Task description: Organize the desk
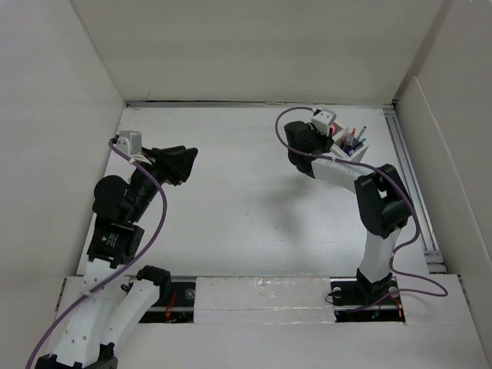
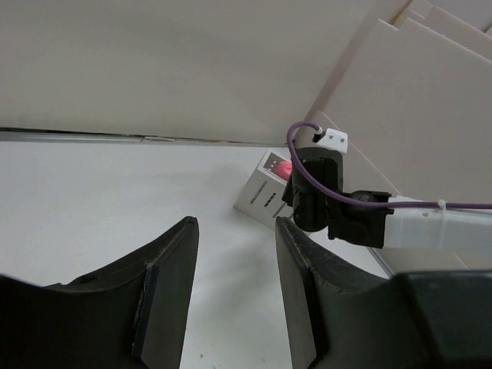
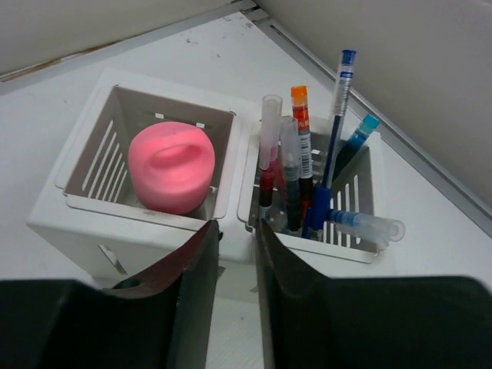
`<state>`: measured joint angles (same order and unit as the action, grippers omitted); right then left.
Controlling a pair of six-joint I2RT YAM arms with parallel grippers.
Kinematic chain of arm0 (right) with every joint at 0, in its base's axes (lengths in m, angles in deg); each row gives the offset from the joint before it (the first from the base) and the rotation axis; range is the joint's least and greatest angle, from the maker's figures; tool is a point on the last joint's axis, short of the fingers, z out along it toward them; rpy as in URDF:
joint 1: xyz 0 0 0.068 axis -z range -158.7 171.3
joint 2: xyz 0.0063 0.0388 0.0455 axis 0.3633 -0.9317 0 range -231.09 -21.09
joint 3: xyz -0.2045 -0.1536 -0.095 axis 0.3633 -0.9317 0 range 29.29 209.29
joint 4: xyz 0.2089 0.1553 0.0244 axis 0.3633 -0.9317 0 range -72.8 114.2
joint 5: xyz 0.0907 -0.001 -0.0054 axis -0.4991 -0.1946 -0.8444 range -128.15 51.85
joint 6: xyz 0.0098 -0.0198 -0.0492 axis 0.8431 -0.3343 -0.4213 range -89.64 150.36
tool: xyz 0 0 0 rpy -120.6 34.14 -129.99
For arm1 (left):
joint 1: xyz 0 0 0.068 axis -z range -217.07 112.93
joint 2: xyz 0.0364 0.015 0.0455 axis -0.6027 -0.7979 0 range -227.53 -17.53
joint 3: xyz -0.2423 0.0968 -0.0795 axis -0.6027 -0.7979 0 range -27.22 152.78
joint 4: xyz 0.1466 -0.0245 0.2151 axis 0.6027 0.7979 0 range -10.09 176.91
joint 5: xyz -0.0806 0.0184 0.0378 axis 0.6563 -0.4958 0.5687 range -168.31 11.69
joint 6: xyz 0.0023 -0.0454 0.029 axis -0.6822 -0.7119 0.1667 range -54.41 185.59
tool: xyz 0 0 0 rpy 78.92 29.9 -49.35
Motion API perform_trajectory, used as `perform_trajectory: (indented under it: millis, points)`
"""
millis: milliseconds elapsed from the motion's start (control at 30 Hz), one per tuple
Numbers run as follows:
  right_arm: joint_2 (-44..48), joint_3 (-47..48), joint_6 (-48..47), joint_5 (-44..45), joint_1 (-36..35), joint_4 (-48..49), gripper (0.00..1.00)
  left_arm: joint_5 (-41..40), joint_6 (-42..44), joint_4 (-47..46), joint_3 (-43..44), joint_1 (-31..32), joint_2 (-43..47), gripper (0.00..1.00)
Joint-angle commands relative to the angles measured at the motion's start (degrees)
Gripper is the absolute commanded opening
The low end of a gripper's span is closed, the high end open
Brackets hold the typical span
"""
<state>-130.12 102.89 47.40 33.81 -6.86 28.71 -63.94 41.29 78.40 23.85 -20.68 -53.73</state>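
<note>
The desk (image 1: 246, 207) is a white tabletop with walls round it. A white slotted organizer box (image 1: 355, 151) stands at its back right; it also shows in the left wrist view (image 2: 265, 196) and the right wrist view (image 3: 77, 231). Its left compartment holds a pink rounded object (image 3: 171, 167). Its right compartment holds several pens (image 3: 307, 169). My right gripper (image 3: 234, 227) is nearly closed, its jaws on either side of the box's middle wall at the near rim. My left gripper (image 1: 191, 165) is open and empty, above the left of the desk, pointing toward the box.
A metal rail (image 1: 407, 177) runs along the desk's right edge, just beyond the box (image 3: 430, 161). The right arm (image 2: 330, 200) reaches over the back right of the desk. White walls stand at the left, back and right.
</note>
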Motion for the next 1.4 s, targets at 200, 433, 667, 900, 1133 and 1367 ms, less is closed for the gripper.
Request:
perform_trajectory:
  millis: [200,433,667,900,1133,1367]
  points:
    - [9.9,-1.9,6.6,-6.6,1.4,-6.4,0.52,0.6,-0.1,-3.2,-0.4,-0.3,-0.9,0.40]
    - [21.1,-5.2,7.2,-17.8,1.9,-2.8,0.49,0.3,0.0,-3.2,-0.4,-0.3,-0.9,0.40]
    - [36.7,-17.6,9.9,-46.6,-3.2,7.6,0.00,0.0,0.2,-3.1,-0.4,-0.3,-1.7,0.42]
    - [47.9,-31.8,9.6,-69.3,-17.6,25.2,0.39,2.2,1.4,-4.4,-0.9,-0.3,-0.9,0.60]
    - [45.8,-33.0,7.7,-64.7,-25.7,17.2,1.00,0.9,0.9,-4.5,-1.0,-0.3,-0.8,0.78]
    - [47.2,-36.9,7.7,-61.0,-31.7,17.4,1.00,-0.5,-0.6,-4.6,-1.5,-0.3,-1.2,0.82]
